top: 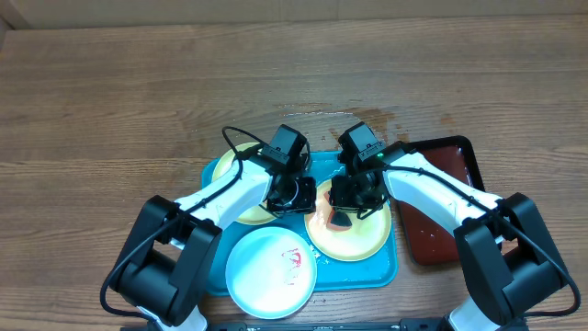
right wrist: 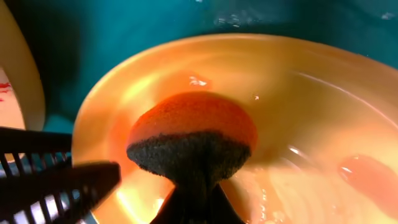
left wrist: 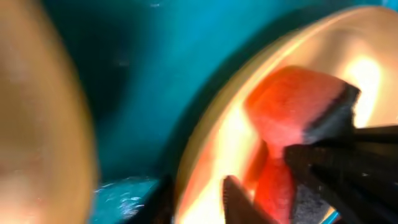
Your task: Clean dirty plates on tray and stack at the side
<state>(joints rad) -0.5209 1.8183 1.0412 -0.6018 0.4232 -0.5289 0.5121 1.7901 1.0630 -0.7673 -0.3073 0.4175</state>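
Turquoise tray (top: 386,272): near middle of the wooden table (top: 138,92), holding 3 dirty plates.
Right yellow-green plate (top: 364,242): on the tray's right half, its left side smeared red.
Left yellow-green plate (top: 251,213): on the tray's left half, partly under the left arm.
Pale blue-white plate (top: 265,278): overhanging the tray's near edge, with 1 red smear.
Sponge (right wrist: 193,134): orange with a dark scouring face, touching the right yellow-green plate, toward the tray's middle.
Right gripper (right wrist: 191,199): clenched on the sponge.
Left gripper (left wrist: 202,200): over the tray's middle, pinching the right yellow-green plate's rim, 1 finger each side.
Red-brown tray (top: 441,207): just beside the turquoise tray's right edge.
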